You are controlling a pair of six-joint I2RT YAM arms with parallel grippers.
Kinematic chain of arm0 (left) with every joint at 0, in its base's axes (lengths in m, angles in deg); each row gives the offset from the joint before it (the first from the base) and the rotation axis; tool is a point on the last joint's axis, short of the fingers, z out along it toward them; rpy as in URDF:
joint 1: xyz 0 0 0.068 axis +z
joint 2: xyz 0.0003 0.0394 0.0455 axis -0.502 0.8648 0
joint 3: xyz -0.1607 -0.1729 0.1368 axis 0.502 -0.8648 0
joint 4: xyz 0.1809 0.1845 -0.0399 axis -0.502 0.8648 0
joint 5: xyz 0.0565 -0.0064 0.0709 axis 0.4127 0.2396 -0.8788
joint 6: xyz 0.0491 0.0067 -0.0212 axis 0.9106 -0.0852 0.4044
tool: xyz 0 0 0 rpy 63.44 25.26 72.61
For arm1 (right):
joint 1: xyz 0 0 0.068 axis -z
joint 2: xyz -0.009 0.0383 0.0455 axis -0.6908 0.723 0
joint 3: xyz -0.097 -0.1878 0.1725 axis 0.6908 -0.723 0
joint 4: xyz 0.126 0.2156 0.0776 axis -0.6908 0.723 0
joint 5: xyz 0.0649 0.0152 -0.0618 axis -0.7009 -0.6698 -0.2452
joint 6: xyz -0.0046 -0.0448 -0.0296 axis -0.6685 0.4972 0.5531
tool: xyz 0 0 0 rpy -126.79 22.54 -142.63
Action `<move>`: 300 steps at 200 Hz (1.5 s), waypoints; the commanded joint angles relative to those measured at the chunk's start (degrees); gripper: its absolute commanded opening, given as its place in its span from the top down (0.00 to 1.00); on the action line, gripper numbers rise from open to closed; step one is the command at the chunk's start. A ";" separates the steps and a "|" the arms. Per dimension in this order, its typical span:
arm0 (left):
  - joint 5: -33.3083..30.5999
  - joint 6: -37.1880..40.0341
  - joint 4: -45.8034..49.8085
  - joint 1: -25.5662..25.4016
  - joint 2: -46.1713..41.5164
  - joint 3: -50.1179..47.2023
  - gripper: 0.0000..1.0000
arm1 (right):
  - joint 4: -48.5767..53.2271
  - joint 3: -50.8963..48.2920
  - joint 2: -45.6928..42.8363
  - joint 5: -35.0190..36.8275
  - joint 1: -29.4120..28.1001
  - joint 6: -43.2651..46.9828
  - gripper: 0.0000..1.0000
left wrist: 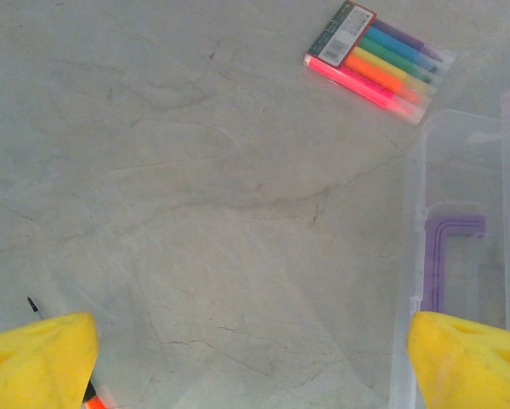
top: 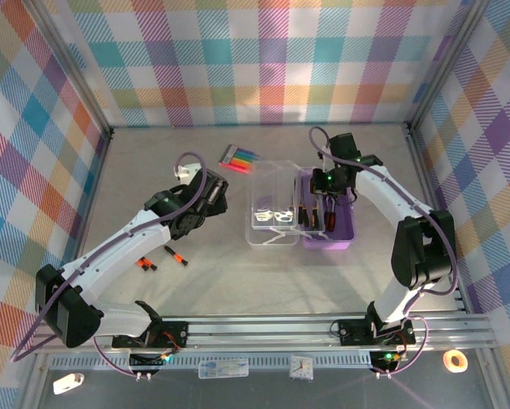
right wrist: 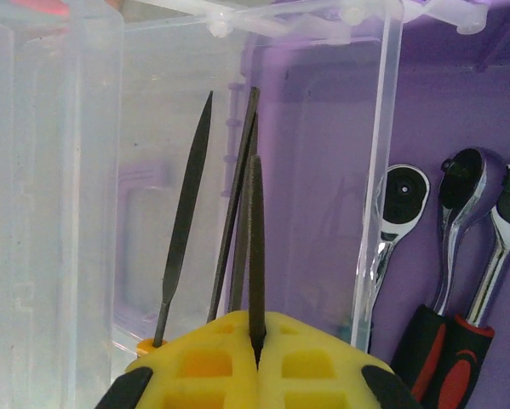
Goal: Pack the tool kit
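Note:
The tool kit lies open, its purple base (top: 344, 228) on the right and its clear lid (top: 270, 213) folded out to the left. My right gripper (top: 325, 182) hangs over the base. In the right wrist view it (right wrist: 257, 358) is shut on a thin dark file (right wrist: 255, 247) that stands in a clear compartment beside three more slim tools (right wrist: 186, 221). Three ratchet handles (right wrist: 455, 213) lie in the purple part. My left gripper (top: 218, 197) is open over bare table left of the lid (left wrist: 459, 196), with nothing between its fingers (left wrist: 37, 358). Three small black-and-orange tools (top: 146, 264) (top: 176, 254) lie loose on the table.
A flat pack of rainbow markers (top: 239, 158) (left wrist: 378, 55) lies behind the lid. The lid's purple handle (left wrist: 446, 256) shows through the clear plastic. A dark tool tip (left wrist: 33, 302) pokes out by my left finger. Checked walls close the table on three sides.

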 commanded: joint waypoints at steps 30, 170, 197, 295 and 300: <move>-0.36 -1.56 1.69 0.88 -0.93 -0.53 0.07 | 0.89 0.28 2.59 2.01 -0.25 1.37 0.93; 1.53 -10.24 4.72 8.62 -3.32 -7.09 0.03 | -3.19 -5.50 -13.34 2.82 -0.34 -4.26 0.70; 4.33 -15.56 5.15 13.63 -3.20 -11.66 0.14 | -5.38 -8.02 -17.01 -0.87 -0.40 -5.13 0.70; 12.15 -22.45 -2.46 20.41 7.29 -21.66 0.46 | -7.71 -12.16 -21.34 -4.93 -0.77 -6.44 0.69; 12.20 -22.68 -2.64 20.50 7.66 -21.90 0.46 | -7.70 -12.24 -21.43 -4.93 -0.78 -6.37 0.69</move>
